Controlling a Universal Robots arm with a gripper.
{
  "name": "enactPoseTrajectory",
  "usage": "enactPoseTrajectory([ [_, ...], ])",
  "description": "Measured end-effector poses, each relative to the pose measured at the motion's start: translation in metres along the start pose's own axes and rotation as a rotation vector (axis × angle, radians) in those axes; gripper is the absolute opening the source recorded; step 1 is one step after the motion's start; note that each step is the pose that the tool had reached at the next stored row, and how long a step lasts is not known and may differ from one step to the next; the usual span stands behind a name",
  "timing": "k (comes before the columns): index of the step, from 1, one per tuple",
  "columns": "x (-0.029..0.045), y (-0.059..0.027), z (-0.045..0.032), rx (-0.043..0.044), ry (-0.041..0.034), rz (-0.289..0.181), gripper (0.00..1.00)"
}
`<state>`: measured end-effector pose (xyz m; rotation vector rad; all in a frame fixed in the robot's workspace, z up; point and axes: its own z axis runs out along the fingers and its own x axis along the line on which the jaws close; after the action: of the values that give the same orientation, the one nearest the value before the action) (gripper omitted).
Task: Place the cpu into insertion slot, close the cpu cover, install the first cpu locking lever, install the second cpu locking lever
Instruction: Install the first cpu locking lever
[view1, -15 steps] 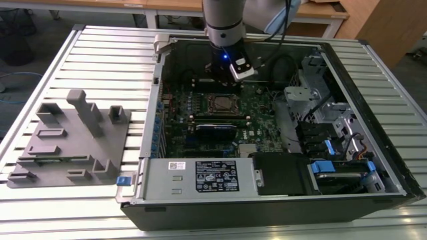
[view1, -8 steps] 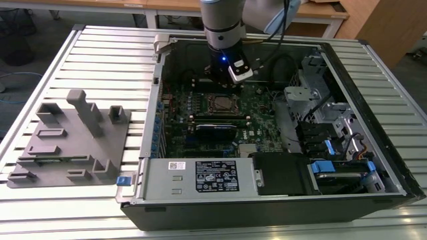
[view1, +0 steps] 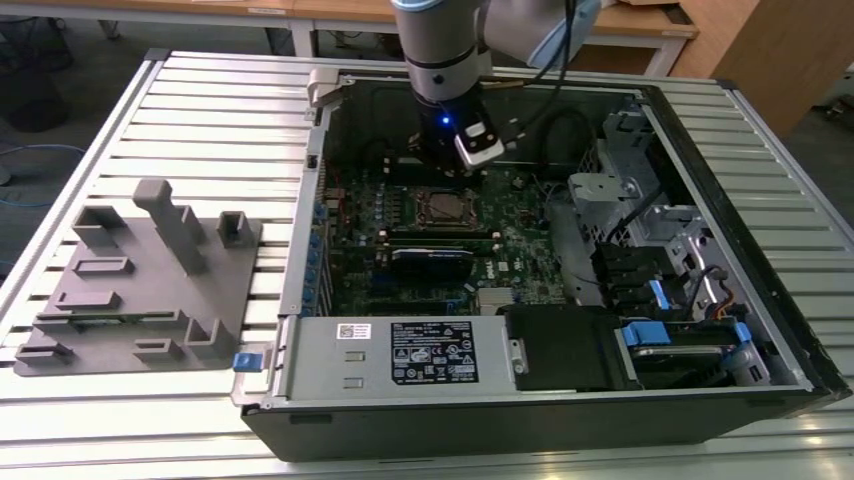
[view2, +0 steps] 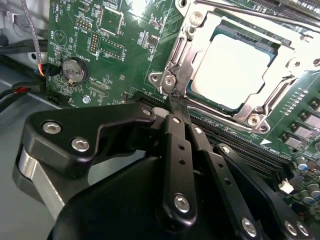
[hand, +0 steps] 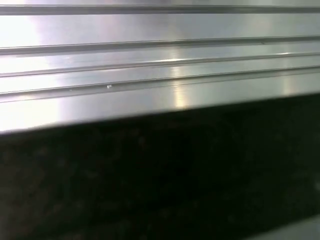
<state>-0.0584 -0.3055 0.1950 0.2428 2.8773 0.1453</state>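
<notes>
In the exterior view the arm reaches down into the open computer case (view1: 747, 230), which lies on a slatted metal counter (view1: 200, 110). The tool (view1: 454, 165) hangs just at 12 o'clock of the insertion slot (view1: 441, 207) on the green motherboard (view1: 521, 235). A grey fixture tray (view1: 134, 290) sits well apart, at 9 o'clock of the case.

In the second wrist view the cpu (view2: 232, 67) lies seated in the socket, its bright white top framed by the cpu cover (view2: 295, 55), which looks closed flat over it. The tool (view2: 175, 102) has its fingers drawn together to a narrow tip, pressed at the hinge corner of the frame where a thin locking lever (view2: 180, 67) runs — whether they pinch the lever or merely push it I cannot tell. A coin cell (view2: 74, 70) sits at 9 o'clock of the socket.

The first wrist view gives ribbed metal (hand: 150, 50) above a dark band.

Judging by this, the lever work is in hand: it wants a steady sideways sweep under the retaining hook, tip low, clear of the memory slots (view2: 240, 137).
</notes>
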Motion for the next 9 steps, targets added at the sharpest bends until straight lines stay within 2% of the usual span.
enactPoseTrajectory([
  [4,0.0014,-0.0011,0.0001,-0.0104,-0.0107,0.001,0.11],
  [9,0.0033,-0.0023,0.0003,-0.0141,-0.0164,0.001,0.11],
])
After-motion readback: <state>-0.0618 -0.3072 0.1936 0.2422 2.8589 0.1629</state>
